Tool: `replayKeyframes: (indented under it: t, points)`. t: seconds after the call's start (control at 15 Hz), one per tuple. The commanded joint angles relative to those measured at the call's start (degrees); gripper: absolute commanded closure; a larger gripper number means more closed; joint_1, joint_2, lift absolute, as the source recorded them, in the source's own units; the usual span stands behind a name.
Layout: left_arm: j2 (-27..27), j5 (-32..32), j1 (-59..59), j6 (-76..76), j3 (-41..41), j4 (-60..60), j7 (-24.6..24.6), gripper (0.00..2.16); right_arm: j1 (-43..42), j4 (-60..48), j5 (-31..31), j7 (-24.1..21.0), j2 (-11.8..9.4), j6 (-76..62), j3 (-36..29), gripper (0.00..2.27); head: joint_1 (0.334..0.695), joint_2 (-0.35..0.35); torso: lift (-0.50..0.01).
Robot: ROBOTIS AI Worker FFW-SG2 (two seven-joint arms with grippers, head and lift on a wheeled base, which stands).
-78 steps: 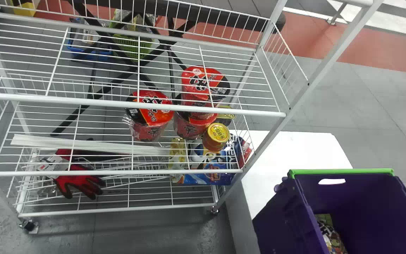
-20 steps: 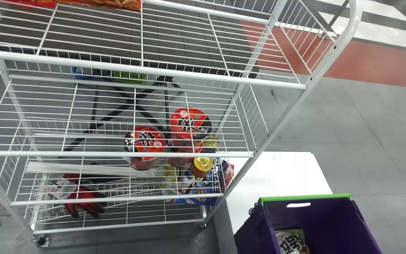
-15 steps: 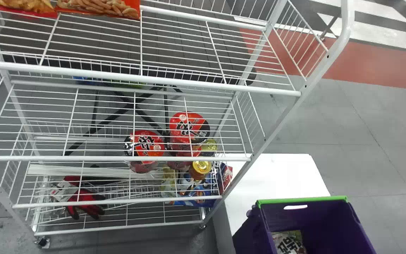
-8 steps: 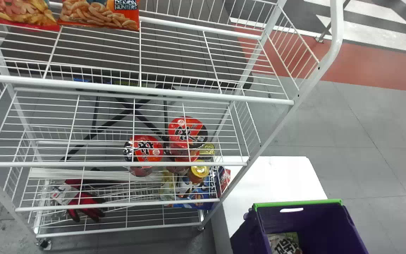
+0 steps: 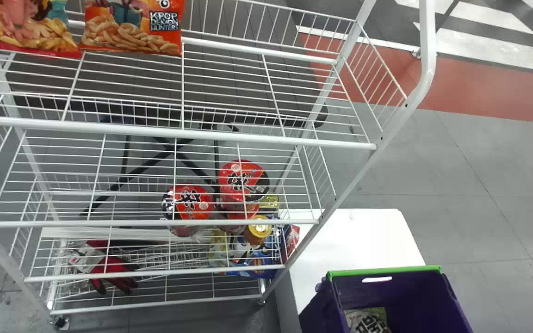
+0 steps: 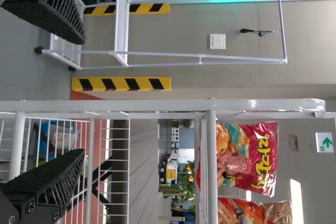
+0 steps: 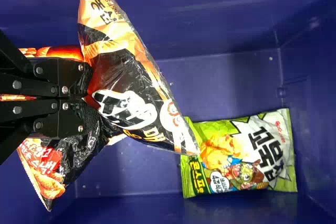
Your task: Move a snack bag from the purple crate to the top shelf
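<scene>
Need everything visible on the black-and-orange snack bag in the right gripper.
The black-and-orange snack bag looks like glossy, crinkled plastic film, with white lettering on black and a pale orange end. The right gripper is closed on it, bunching the film; it spreads out on both sides of the fingers. It hangs against the purple crate's interior; depth unclear. One corner overlaps the green snack bag in view; contact can't be confirmed.

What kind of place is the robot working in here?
Probably a shop mock-up or demo space: a white wire rack carries snack bags, and a purple crate holds more.
</scene>
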Motion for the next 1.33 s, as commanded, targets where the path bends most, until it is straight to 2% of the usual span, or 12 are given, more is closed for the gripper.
replayKeyframes:
  t: [0.0,1.27]
  points:
    - [0.0,0.0,0.0,0.0,-0.1,0.0,0.0,0.07,0.0,0.1,0.0,-0.1,0.0,-0.3,-0.1,2.03,0.695,-0.350,-0.176]
    - [-0.3,-0.1,0.0,-0.2,0.0,0.2,-0.1,0.07,-0.6,1.3,0.2,-0.9,0.1,-3.3,-0.6,2.04,0.695,-0.350,-0.100]
